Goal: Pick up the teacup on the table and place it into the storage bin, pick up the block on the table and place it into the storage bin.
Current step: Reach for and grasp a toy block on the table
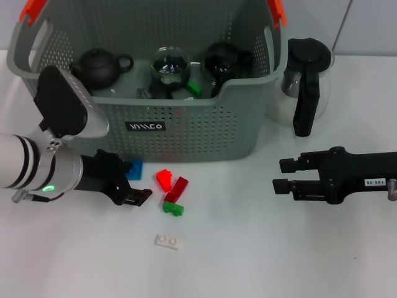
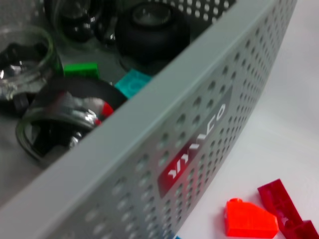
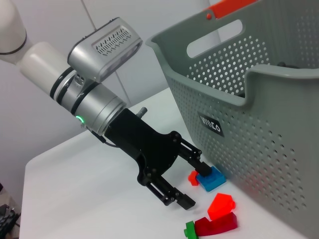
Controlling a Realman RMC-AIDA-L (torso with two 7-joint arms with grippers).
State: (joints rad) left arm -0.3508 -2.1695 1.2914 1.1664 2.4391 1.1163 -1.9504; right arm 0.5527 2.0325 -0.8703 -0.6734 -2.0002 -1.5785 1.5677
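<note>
A: Where is your left gripper (image 1: 138,184) right now?

B: You have it low over the table (image 1: 260,261), just in front of the storage bin (image 1: 180,133), near the bin's left front corner. Its fingers are spread apart, and a blue block (image 1: 134,169) lies on the table between them, close to the far finger. You cannot tell from these views whether a finger touches it.

A: And the other blocks?

B: To the right of that gripper you see an orange-red block (image 1: 164,179) and a dark red block (image 1: 177,187) touching each other, a green block (image 1: 173,208) just nearer than them, and a white block (image 1: 167,241) nearer still, on its own.

A: What sits in the bin?

B: A dark teapot (image 1: 99,67) on the left, a glass teacup (image 1: 169,67) in the middle, and a black pot (image 1: 224,61) on the right. A green piece (image 1: 194,89) lies on the bin floor near the front wall.

A: Your right gripper (image 1: 280,176)?

B: It hangs over the table at the right, well apart from the blocks, fingers parted and holding nothing. Beyond it, a glass jug with a black handle (image 1: 305,77) stands just beside the bin's right wall.
</note>
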